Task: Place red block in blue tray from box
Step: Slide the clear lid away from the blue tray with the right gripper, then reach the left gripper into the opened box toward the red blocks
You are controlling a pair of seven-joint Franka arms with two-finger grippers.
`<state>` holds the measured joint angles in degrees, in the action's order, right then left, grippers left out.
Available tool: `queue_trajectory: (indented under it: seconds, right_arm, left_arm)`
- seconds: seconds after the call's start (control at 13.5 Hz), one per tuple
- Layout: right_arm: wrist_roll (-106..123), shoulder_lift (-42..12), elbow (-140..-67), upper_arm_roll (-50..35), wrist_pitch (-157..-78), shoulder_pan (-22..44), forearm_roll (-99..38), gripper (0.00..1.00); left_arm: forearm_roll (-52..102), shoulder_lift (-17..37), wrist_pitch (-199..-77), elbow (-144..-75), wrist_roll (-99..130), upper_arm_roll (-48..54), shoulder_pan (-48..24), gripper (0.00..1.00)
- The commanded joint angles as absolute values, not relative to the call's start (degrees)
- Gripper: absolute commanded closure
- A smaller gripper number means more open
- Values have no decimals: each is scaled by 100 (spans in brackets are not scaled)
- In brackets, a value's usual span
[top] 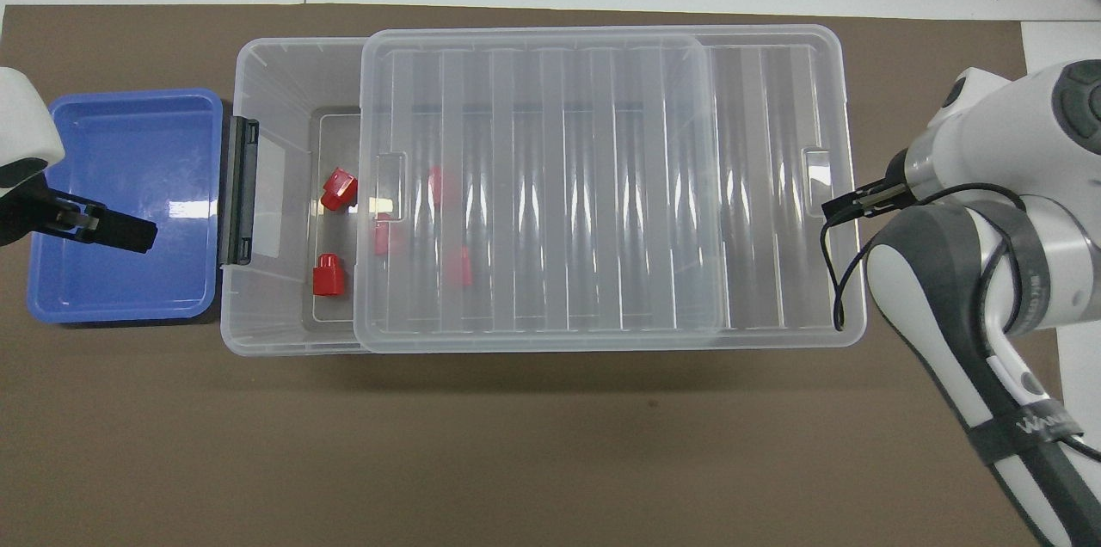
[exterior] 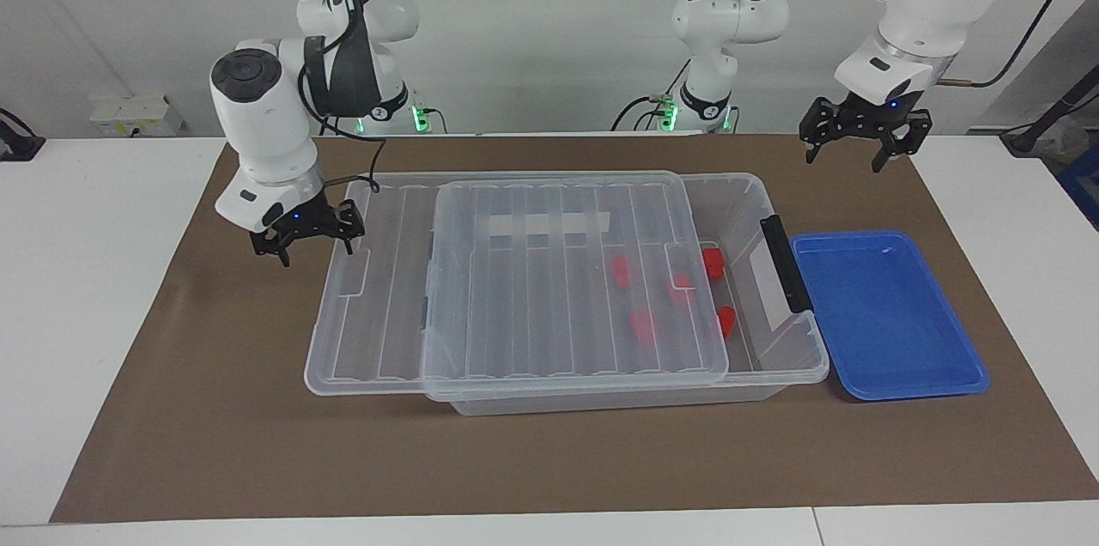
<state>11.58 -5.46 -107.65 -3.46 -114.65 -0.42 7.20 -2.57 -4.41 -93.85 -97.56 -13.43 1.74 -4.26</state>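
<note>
**Hazard: lid partly off, overhanging the box**

Right pincer [exterior: 316, 250], fingers apart, sits at the overhanging end of the lid [exterior: 549, 288]; contact cannot be confirmed. Further pull may tip the lid off the box [exterior: 747, 211] or drag the box along the surface. Two red blocks lie uncovered in the box, one red block [exterior: 712, 263] beside the handle end; the others lie under the lid. The narrow opening risks collision with the wall. Blue tray [exterior: 884, 314] is empty. Left pincer [exterior: 844, 153], fingers apart, waits above it.
</note>
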Motion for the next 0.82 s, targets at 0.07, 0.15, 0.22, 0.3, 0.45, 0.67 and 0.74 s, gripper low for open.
queue_trajectory:
  seconds: [0.07,0.15,0.22,0.3,0.45,0.67,0.74]
  right_arm:
    - [1800,-369,-10995,-396,-11584,-421,809,0]
    - [1897,-369,-11004,-396,-11584,-474,809,0]
    - [1977,-369,-11004,-396,-11584,-518,809,0]
    - [2030,-369,-11004,-396,-11584,-553,809,0]
    - [2144,-378,-11004,-396,-11593,-615,809,0]
    - [2259,-378,-11004,-396,-11593,-703,809,0]
    - [2250,-378,-10995,-396,-11593,-703,809,0]
  left_arm:
    - [-193,-650,-9430,-10002,-691,149,-624,0]
    - [-167,-650,-9639,-10028,376,167,-668,0]
    - [-150,-668,-9929,-10194,1318,184,-912,0]
    - [-149,-694,-10219,-10378,1614,185,-1149,0]
    - [-167,-581,-10581,-10616,1783,176,-1537,0]
    - [-211,-98,-11273,-10862,1845,167,-1678,0]
    - [-228,86,-11563,-10959,1941,167,-1714,0]
